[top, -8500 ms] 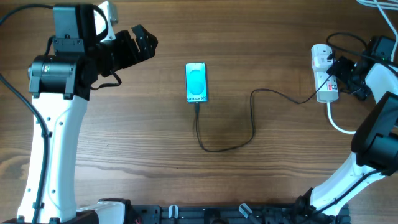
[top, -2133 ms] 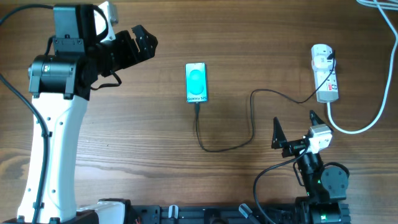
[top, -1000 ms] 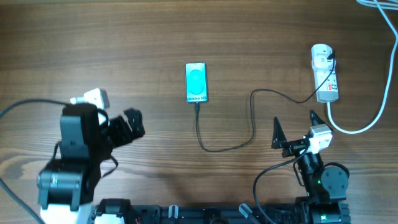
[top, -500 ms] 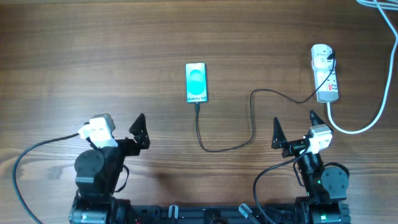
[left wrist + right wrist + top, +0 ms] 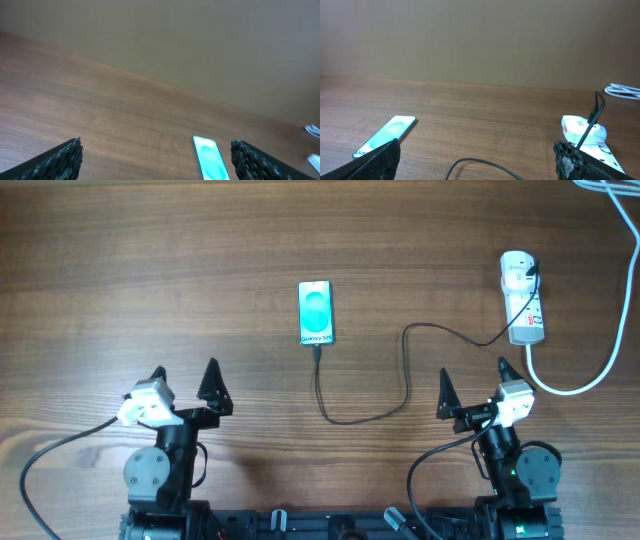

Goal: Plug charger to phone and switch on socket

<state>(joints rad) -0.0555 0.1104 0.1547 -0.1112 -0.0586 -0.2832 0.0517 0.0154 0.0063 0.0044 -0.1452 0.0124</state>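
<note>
The phone (image 5: 315,312) lies flat mid-table, its cyan screen lit; it also shows in the left wrist view (image 5: 210,157) and in the right wrist view (image 5: 386,135). The thin black charger cable (image 5: 405,370) runs from the phone's lower end, loops, and reaches the white socket strip (image 5: 524,310) at the far right, where its other end is plugged in. The cable (image 5: 485,164) and the socket (image 5: 585,132) show in the right wrist view. My left gripper (image 5: 185,380) and right gripper (image 5: 473,382) are both open and empty, folded back near the table's front edge.
A thick white cord (image 5: 585,380) curves from the socket to the right and off the top right corner. Both arm bases sit at the front edge. A plain wall stands beyond the table in the wrist views.
The left arm has swung down from the far left and folded back to the front edge. The right arm withdrew from the socket earlier and has stayed at rest. Phone, cable and socket have not moved.
</note>
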